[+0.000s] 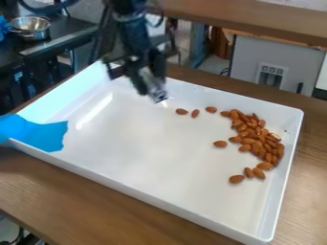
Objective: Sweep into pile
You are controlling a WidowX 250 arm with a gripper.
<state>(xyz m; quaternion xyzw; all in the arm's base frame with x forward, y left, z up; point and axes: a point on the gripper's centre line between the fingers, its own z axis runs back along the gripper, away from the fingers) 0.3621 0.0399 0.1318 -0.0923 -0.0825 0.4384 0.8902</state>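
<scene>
Almonds [258, 143] bunch by the tray's [159, 198] right edge, strays beside. Gripper [155, 94] near far edge; blurry, we can't tell its opening. Sweeping's likely partway; next we nudge strays in.

Black arm [132, 26] cropped above, blue sheet [35, 131] leftward

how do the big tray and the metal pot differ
The tray is white and roughly rectangular, while the pot is silvery and round. The tray lies on the wooden table; the pot stands on the dark counter at the upper left. The tray is wide and shallow, the pot much smaller and deeper for its width. Both are open at the top.
</scene>
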